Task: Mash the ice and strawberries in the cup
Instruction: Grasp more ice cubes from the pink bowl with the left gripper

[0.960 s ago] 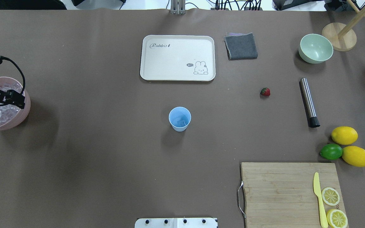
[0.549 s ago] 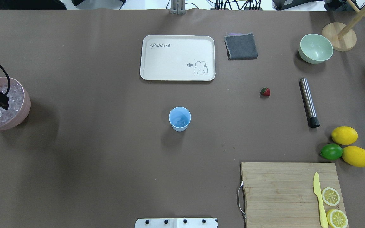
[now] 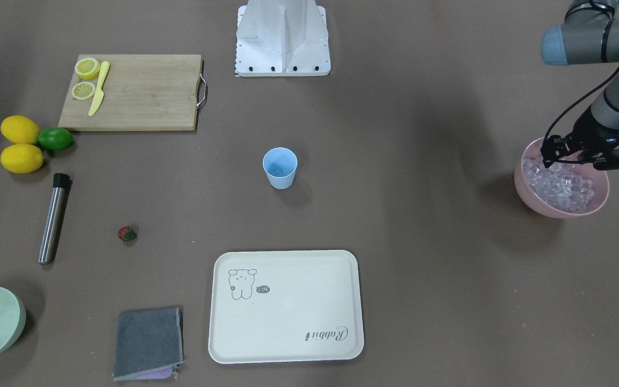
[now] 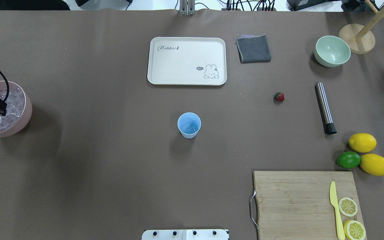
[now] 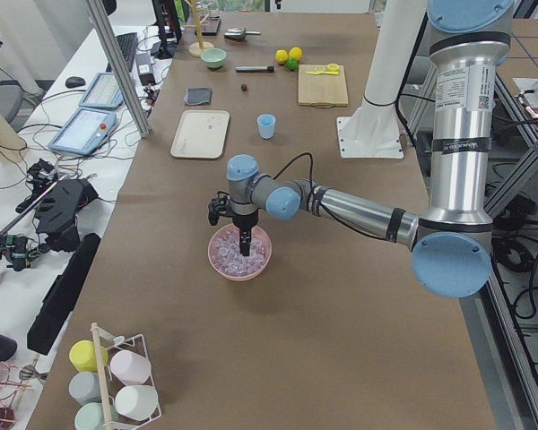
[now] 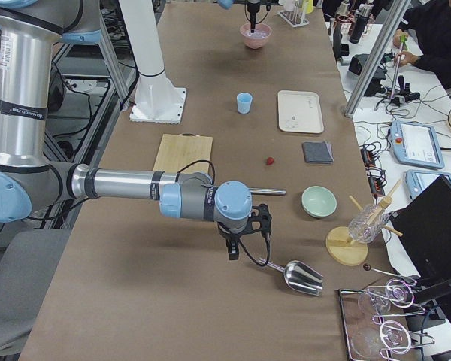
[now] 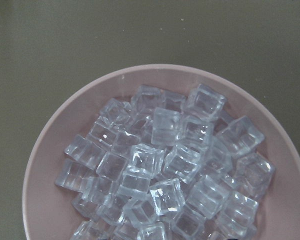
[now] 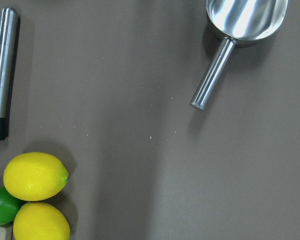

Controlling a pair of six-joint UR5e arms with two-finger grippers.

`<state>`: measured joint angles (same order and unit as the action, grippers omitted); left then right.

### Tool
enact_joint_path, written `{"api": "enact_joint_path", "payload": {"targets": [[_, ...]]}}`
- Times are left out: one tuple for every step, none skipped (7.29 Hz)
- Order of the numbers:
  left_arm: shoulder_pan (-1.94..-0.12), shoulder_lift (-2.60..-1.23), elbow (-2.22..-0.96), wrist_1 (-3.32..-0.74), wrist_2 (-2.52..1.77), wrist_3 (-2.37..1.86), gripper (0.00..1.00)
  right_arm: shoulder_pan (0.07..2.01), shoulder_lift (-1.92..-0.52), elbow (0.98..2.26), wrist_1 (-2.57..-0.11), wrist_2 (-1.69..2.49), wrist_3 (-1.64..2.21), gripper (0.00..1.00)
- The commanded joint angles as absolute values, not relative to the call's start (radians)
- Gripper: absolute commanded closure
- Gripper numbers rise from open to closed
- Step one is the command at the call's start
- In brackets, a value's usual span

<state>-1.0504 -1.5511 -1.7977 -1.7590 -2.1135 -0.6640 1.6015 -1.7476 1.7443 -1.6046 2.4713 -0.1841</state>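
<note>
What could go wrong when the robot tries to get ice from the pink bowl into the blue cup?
1. The ice cubes lie heaped and glossy in the pink bowl, so the left gripper above them may pinch two or let one slip.
2. The cup stands far off at the middle of the table; a cube could drop on the way.
3. The cup looks small and narrow, so a released cube might miss it or knock it over.
</note>
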Motion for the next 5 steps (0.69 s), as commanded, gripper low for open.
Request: {"api": "enact_joint_path", "payload": {"targets": [[-1.043,-1.551,-1.775,-1.772,-2.112,-0.667,0.24,1.601,-1.749,1.746,-1.605,2.471,-0.184,0.0],[-1.034,-1.551,-1.775,-1.784,-2.114,-0.675,0.24,1.601,-1.75,1.746,-1.605,2.471,-0.184,0.0],[-1.028,-1.551,-1.763,-1.786,-2.112,-0.673,0.26,1.601,-1.752,1.746,-1.605,2.471,-0.184,0.0],[-1.026,-1.554,-1.763,-1.786,-2.112,-0.673,0.34,1.603,-1.753,1.747,-1.605,2.471,-0.184,0.0],[-1.026,-1.554,-1.756,-1.786,-2.112,-0.672,0.41,1.603,-1.755,1.749,-1.605,2.471,-0.184,0.0]]}}
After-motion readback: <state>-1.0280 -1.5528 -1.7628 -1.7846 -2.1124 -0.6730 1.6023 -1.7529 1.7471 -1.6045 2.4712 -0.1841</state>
